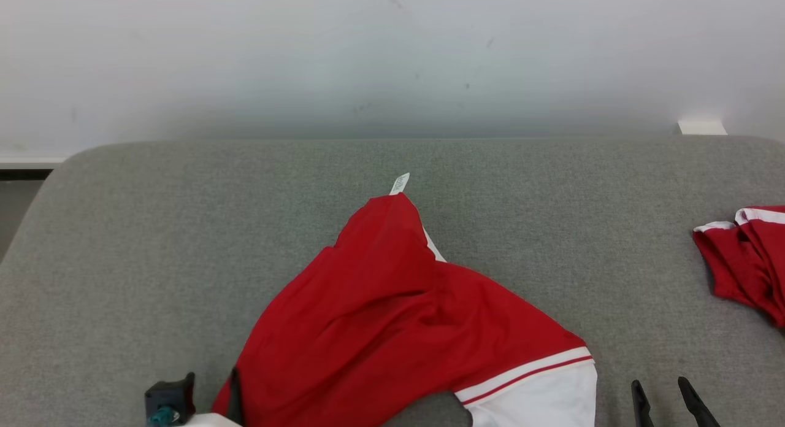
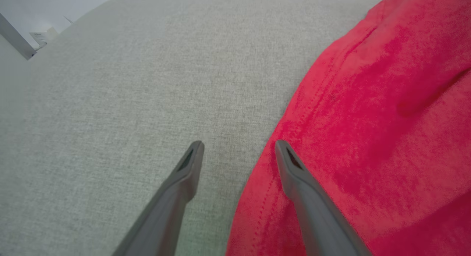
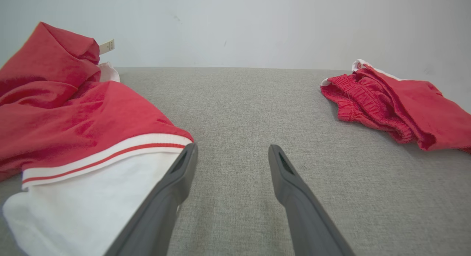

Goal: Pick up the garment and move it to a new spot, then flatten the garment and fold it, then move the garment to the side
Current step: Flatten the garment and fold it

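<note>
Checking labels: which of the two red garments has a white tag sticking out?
The large red garment mid-surface, with a white sleeve; its tag sticks up at its far tip. The smaller red garment at the right edge shows none.

— What do we have behind the work area?
— We see a plain, pale wall (image 1: 245, 59) with a few faint dark scuffs, lit softly and evenly.
— And below it?
— We see a grey woven-fabric surface (image 1: 153, 230), rounded at its far left corner. Past that corner we make out a white ledge (image 1: 30, 159) over a dark strip. At the far right, 1 small white block (image 1: 702, 127) sits by the wall.
</note>
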